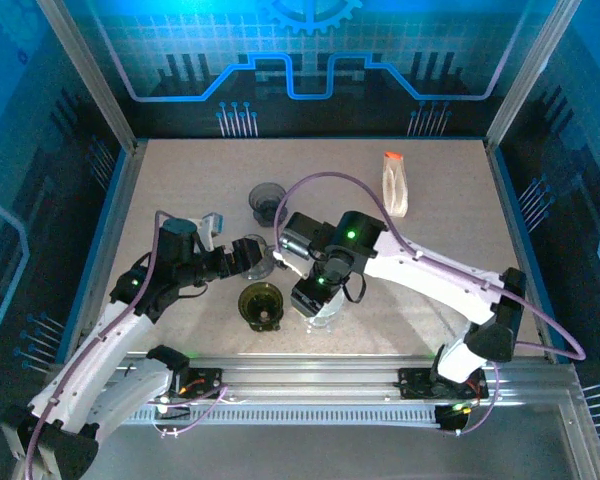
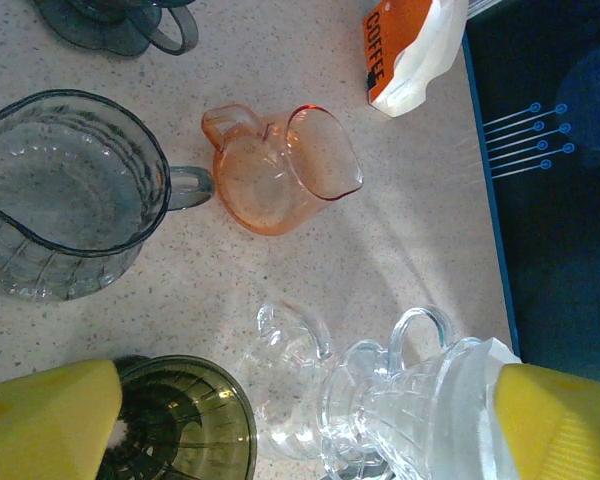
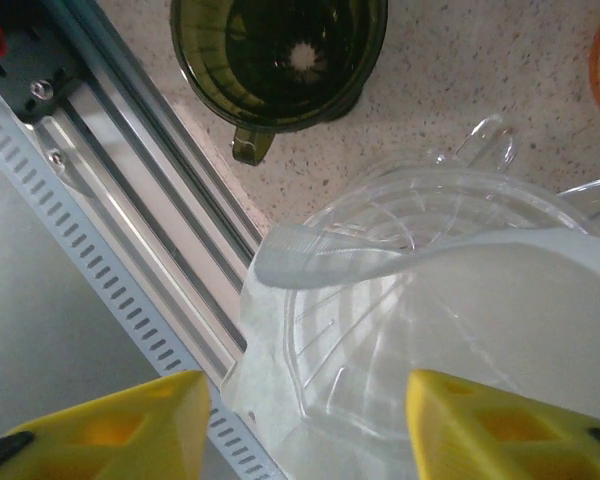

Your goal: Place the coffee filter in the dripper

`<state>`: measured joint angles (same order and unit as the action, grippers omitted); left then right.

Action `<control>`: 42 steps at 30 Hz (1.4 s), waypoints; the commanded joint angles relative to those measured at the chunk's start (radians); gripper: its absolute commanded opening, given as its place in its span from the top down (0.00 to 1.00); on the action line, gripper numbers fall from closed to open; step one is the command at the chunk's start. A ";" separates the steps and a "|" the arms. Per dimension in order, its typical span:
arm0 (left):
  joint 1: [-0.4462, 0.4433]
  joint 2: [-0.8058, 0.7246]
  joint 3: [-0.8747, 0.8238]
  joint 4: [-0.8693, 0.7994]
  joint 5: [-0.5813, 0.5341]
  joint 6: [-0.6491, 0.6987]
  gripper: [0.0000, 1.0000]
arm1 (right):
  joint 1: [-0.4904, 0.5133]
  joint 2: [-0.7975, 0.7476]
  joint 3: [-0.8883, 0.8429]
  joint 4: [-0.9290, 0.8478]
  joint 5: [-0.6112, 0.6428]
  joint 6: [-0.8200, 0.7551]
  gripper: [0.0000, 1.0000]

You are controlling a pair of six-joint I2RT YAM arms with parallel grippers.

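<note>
Right wrist: coffee filter (image 3: 520, 320) lies slanted across dripper (image 3: 410, 215).

White filter (image 3: 550, 300), clear dripper (image 3: 370, 310), speckled table (image 3: 480, 60)

Blue glow washes the back panels (image 1: 300, 60), worktop (image 1: 440, 250) bright and evenly lit, soft shadows, highlights glinting on the clear dripper (image 2: 400, 410), close yellow fingers (image 3: 110, 430) blurred.

clear dripper (image 3: 380, 310): glossy, ribbed, transparent, glass or plastic. coffee filter (image 3: 540, 320): matt white paper. green dripper (image 3: 280, 60): glossy, translucent. table (image 2: 310, 270): matt, speckled. rail (image 3: 110, 170): satin slotted metal.
</note>
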<state>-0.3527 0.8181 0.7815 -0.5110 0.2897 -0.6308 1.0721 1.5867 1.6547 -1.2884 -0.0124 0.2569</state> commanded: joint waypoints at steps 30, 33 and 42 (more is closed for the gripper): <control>-0.467 0.293 0.256 -0.178 -0.079 0.286 0.29 | -0.256 -0.308 -0.380 0.231 0.094 0.144 0.28; -0.464 0.301 0.241 -0.175 -0.108 0.275 0.39 | -0.261 -0.308 -0.399 0.241 0.093 0.150 0.32; -0.438 0.308 0.202 -0.114 -0.086 0.232 0.44 | -0.261 -0.307 -0.422 0.248 0.098 0.162 0.40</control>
<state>-0.8089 1.1240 1.0054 -0.6491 0.2024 -0.3695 0.8211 1.2865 1.2446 -1.0523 0.0937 0.4026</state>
